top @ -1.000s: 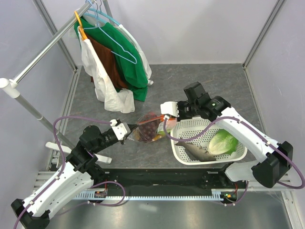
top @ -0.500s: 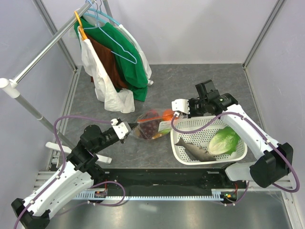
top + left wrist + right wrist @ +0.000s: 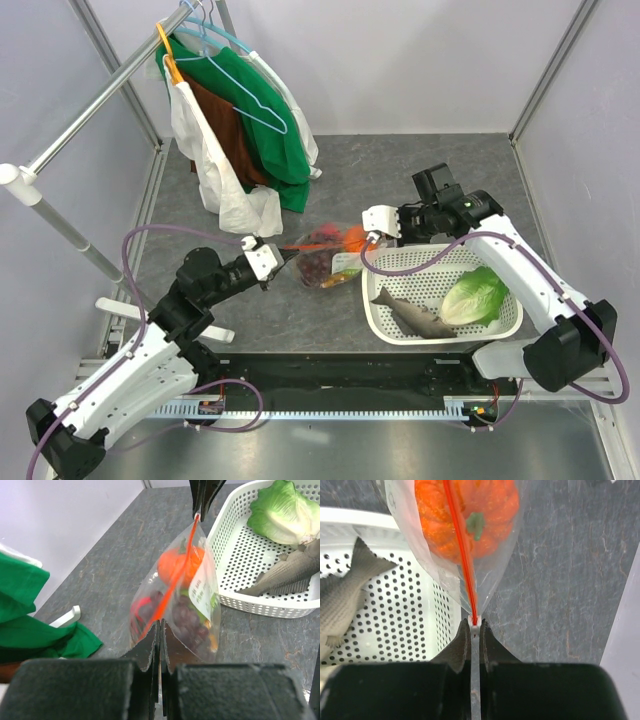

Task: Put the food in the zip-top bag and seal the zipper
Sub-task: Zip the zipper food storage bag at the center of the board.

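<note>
Since a second ago the right gripper (image 3: 369, 238) has slid outward along the zip-top bag (image 3: 325, 264) and pinched shut on the far end of the zipper (image 3: 172, 587). On the grey surface (image 3: 400, 170), the white basket (image 3: 440, 336) holds the lettuce (image 3: 470, 298) and fish (image 3: 412, 315). Just beside it the bag, with an orange piece (image 3: 465, 515) and grapes (image 3: 185, 620) inside, hangs stretched between both grippers. The left gripper (image 3: 281, 254) clamps the zipper's near end.

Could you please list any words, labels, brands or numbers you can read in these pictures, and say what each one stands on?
White label with green print, on the bag: several lines of text, too blurred to read.
No other words, numbers or signs can be made out in any view.
</note>
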Controlling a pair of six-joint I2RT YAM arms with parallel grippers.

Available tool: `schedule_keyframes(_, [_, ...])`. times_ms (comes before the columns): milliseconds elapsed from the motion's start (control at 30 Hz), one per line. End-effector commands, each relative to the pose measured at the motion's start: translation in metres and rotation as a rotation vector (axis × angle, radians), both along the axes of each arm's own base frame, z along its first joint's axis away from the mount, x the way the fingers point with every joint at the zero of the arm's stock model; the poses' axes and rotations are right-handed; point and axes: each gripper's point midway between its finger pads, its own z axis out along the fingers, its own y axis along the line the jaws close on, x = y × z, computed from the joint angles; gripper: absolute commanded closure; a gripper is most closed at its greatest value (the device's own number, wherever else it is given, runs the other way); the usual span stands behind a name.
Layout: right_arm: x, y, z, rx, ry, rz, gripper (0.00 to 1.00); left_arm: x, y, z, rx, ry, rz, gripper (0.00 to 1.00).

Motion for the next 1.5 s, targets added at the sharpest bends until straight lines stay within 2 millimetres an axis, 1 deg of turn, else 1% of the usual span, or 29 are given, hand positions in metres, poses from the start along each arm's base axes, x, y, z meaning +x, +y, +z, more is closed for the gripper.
schedule_keyframes(0, [-0.011,0.017,0.017,0.056,0.003,0.038,1.0,-0.002,-0.013,0.028,-0.042,-0.041,-0.067,0.96])
schedule_keyframes(33, [-0.012,0.018,0.018,0.057,-0.002,0.043,1.0,-0.005,-0.015,0.03,-0.02,-0.051,-0.095,0.88])
schedule_keyframes(67, [-0.014,0.019,0.018,0.06,0.003,0.038,1.0,-0.018,-0.022,0.03,-0.003,-0.054,-0.181,0.59])
schedule_keyframes(100, [-0.014,0.021,0.02,0.07,0.004,0.041,1.0,-0.024,-0.024,0.028,0.012,-0.053,-0.219,0.46])
schedule_keyframes(133, [-0.015,0.024,0.023,0.081,0.001,0.043,1.0,-0.024,-0.028,0.032,0.014,-0.045,-0.236,0.32])
schedule_keyframes(167, [-0.016,0.026,0.024,0.095,0.009,0.033,1.0,-0.022,-0.029,0.032,0.019,-0.016,-0.232,0.26])
schedule_keyframes(200, [-0.016,0.029,0.028,0.11,0.008,0.034,1.0,-0.017,-0.031,0.031,0.025,0.009,-0.222,0.26])
schedule_keyframes(233, [-0.015,0.032,0.031,0.123,0.005,0.03,1.0,-0.013,-0.035,0.042,0.024,0.024,-0.218,0.26])
schedule_keyframes(267, [-0.017,0.035,0.032,0.135,0.017,0.018,1.0,-0.005,-0.04,0.028,0.06,0.093,-0.208,0.28])
schedule_keyframes(300, [-0.016,0.036,0.035,0.147,0.016,0.007,1.0,-0.001,-0.043,0.026,0.071,0.128,-0.205,0.29])
schedule_keyframes(333, [-0.014,0.038,0.036,0.159,0.014,-0.003,1.0,0.0,-0.047,0.038,0.061,0.142,-0.217,0.3])
schedule_keyframes(367, [-0.012,0.039,0.038,0.168,0.016,-0.017,1.0,-0.002,-0.056,0.029,0.081,0.194,-0.264,0.33])
schedule_keyframes(400, [-0.013,0.04,0.038,0.184,0.03,-0.037,1.0,-0.004,-0.058,0.025,0.094,0.242,-0.273,0.32])
schedule_keyframes(433, [-0.011,0.043,0.041,0.201,0.027,-0.043,1.0,-0.005,-0.061,0.033,0.077,0.275,-0.27,0.33])
schedule_keyframes(500, [-0.012,0.046,0.043,0.234,0.042,-0.071,1.0,-0.004,-0.065,0.02,0.105,0.347,-0.268,0.34])
schedule_keyframes(567, [-0.009,0.05,0.051,0.276,0.02,-0.079,1.0,-0.004,-0.065,0.014,0.115,0.367,-0.258,0.34])
schedule_keyframes(600, [-0.009,0.05,0.048,0.285,0.021,-0.088,1.0,-0.003,-0.064,0.007,0.126,0.389,-0.252,0.34])
schedule_keyframes(667, [-0.006,0.053,0.053,0.321,0.005,-0.115,1.0,-0.005,-0.064,0.002,0.127,0.433,-0.237,0.33])
schedule_keyframes(767, [-0.003,0.055,0.052,0.339,0.027,-0.151,1.0,-0.018,-0.062,-0.013,0.136,0.493,-0.217,0.36])
schedule_keyframes(833, [-0.001,0.058,0.049,0.347,0.056,-0.162,1.0,-0.027,-0.063,-0.031,0.174,0.513,-0.192,0.36])
schedule_keyframes(900, [-0.004,0.063,0.049,0.366,0.067,-0.138,1.0,-0.026,-0.062,-0.041,0.186,0.534,-0.151,0.36])
schedule_keyframes(933, [-0.002,0.066,0.052,0.384,0.047,-0.121,1.0,-0.017,-0.06,-0.045,0.188,0.534,-0.098,0.36])
schedule_keyframes(967, [-0.004,0.067,0.049,0.392,0.049,-0.116,1.0,-0.011,-0.059,-0.046,0.189,0.534,-0.068,0.36])
schedule_keyframes(1033, [-0.001,0.07,0.057,0.425,0.011,-0.101,1.0,0.005,-0.056,-0.05,0.191,0.544,0.006,0.36])
schedule_keyframes(1133, [-0.003,0.072,0.057,0.434,0.011,-0.081,1.0,0.022,-0.053,-0.048,0.18,0.55,0.072,0.36])
schedule_keyframes(1233, [-0.002,0.073,0.059,0.436,0.0,-0.069,1.0,0.027,-0.055,-0.048,0.183,0.532,0.075,0.36])
schedule_keyframes(1333, [-0.001,0.075,0.059,0.438,-0.01,-0.053,1.0,0.032,-0.054,-0.054,0.193,0.547,0.099,0.36])
schedule_keyframes(1400, [0.001,0.076,0.061,0.448,-0.016,-0.057,1.0,0.029,-0.055,-0.062,0.214,0.582,0.081,0.36])
schedule_keyframes(1467, [0.003,0.079,0.063,0.458,-0.023,-0.049,1.0,0.023,-0.06,-0.064,0.202,0.632,0.045,0.44])
